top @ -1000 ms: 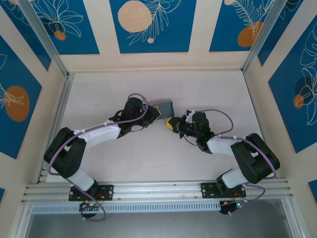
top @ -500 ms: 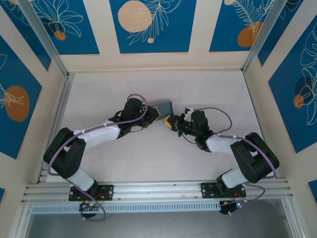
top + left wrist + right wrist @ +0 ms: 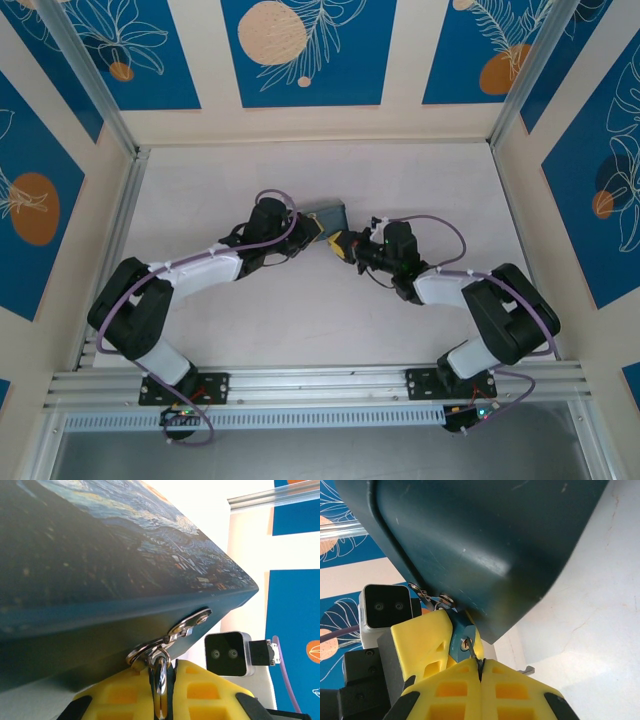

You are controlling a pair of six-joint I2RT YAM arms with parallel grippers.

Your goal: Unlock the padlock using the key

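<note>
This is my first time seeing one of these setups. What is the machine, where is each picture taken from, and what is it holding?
The machine is two robot arms, left and right, bolted to the near edge of a white table. Each ends in a yellow two-finger pincer. The top picture looks down from above and behind the arms. The other two come from a small camera on each wrist. A painted box sits between the arms, with a small bluish padlock hooked to its metal hasp. The left pincer is closed on the padlock. The right pincer pinches a thin key, its tip at the keyhole.
</note>
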